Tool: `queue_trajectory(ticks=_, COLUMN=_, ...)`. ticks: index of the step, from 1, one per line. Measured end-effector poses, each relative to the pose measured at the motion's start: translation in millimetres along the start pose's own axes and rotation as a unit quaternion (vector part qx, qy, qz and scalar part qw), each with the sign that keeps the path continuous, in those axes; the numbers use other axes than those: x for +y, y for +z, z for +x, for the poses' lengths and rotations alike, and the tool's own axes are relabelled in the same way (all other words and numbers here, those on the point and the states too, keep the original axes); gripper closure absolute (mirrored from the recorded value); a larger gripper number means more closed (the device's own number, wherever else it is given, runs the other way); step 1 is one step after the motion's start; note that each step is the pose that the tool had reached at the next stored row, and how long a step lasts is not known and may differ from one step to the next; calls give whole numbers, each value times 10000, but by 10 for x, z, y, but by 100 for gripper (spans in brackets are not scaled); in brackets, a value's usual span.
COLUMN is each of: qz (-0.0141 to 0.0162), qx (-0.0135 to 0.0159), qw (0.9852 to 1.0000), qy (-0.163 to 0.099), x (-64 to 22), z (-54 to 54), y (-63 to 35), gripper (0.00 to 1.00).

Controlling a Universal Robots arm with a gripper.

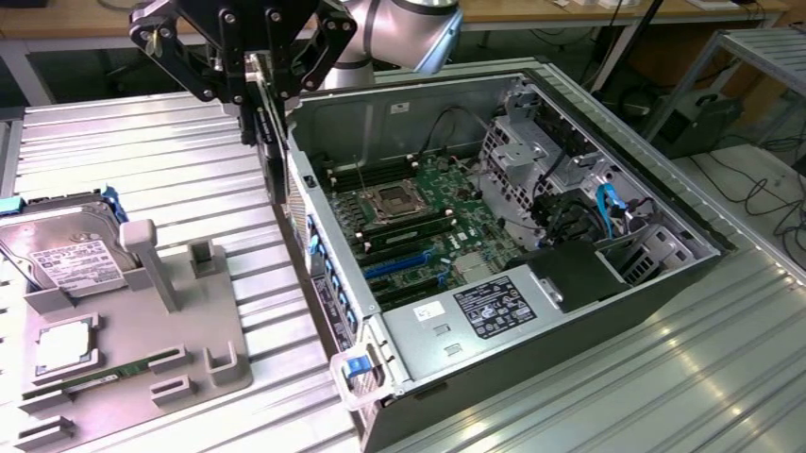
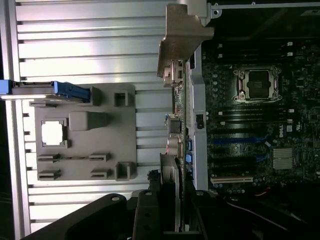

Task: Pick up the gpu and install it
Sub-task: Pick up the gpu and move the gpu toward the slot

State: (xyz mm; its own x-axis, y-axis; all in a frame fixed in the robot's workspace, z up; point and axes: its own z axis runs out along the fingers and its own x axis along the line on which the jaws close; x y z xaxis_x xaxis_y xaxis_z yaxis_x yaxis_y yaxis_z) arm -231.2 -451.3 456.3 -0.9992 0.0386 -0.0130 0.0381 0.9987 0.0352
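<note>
Nearest in the exterior view, a gray parts fixture [image 1: 139, 349] carries a hard drive [image 1: 63, 250] and a memory stick [image 1: 108, 377]. Beyond it lies the open computer case [image 1: 330, 283], its motherboard [image 1: 428, 217] exposed. Farthest, the gripper [image 1: 262, 94] clamps the gpu [image 1: 264, 127] edge-on above the case's wall on the exterior view's left. The card's metal bracket [image 2: 182, 35] points away from the fingers.

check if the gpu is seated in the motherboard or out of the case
Out. The gpu hangs edge-on in the tool, by the case wall, clear of the motherboard.
</note>
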Motion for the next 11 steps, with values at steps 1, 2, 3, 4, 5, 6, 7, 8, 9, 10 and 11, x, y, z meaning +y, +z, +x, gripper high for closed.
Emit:
queue_trajectory(ticks=1, qz=0, qx=0, qw=10000, qy=0, x=0, z=-7, y=1, gripper=73)
queue_trajectory(ticks=2, qz=0, qx=0, qw=10000, qy=0, x=1, z=-14, y=1, gripper=73)
queue_trajectory(ticks=3, qz=0, qx=0, qw=10000, qy=0, x=1, z=-21, y=2, gripper=73)
queue_trajectory(ticks=4, qz=0, qx=0, qw=10000, qy=0, x=1, z=-30, y=2, gripper=73)
queue_trajectory(ticks=5, qz=0, qx=0, qw=10000, qy=0, x=1, z=-36, y=3, gripper=73)
queue_trajectory(ticks=6, qz=0, qx=0, qw=10000, qy=0, x=2, z=-44, y=3, gripper=73)
queue_trajectory(ticks=7, qz=0, qx=0, qw=10000, qy=0, x=2, z=-52, y=4, gripper=73)
queue_trajectory(ticks=8, qz=0, qx=0, qw=10000, qy=0, x=2, z=-60, y=4, gripper=73)
queue_trajectory(ticks=9, qz=0, qx=0, qw=10000, qy=0, x=2, z=-68, y=5, gripper=73)
queue_trajectory(ticks=10, qz=0, qx=0, qw=10000, qy=0, x=3, z=-75, y=5, gripper=73)
queue_trajectory(ticks=11, qz=0, qx=0, qw=10000, qy=0, x=3, z=-83, y=6, gripper=73)
